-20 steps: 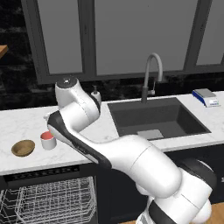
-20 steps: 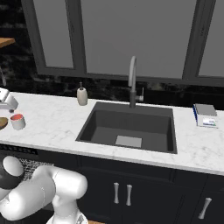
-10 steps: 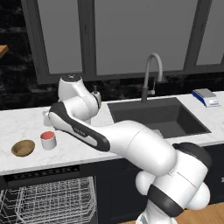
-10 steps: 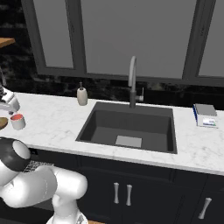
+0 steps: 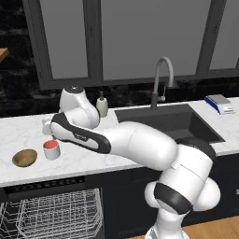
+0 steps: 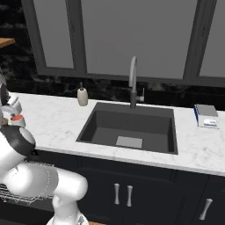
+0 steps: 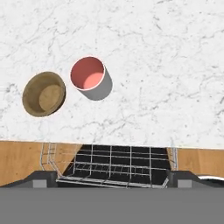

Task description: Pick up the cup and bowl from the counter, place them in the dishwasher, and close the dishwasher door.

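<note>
1. Two task things sit on the counter (image 5: 28, 133) at the left of the left base view: the cup (image 5: 51, 149) and, to its left and just apart, the bowl (image 5: 24, 158).
2. Seen from the hand, both stand upright in the upper left of the frame, on white marble with faint grey veins.
3. Below the counter edge, at lower left of the left base view, the dishwasher (image 5: 51, 212) is open, its white rack (image 5: 56, 217) showing.
4. Wood floor (image 7: 19, 159) shows on either side of the rack in the hand view.
5. Right of centre lies the dark sink (image 5: 170, 123) with a curved tap (image 5: 161, 81); a soap bottle (image 5: 101, 105) stands near its upper-left corner.
6. Grey window panes (image 5: 149, 37) and a black wall fill the top.
7. The gripper (image 7: 109, 177) hangs above the counter with its fingers spread wide, holding nothing.
</note>
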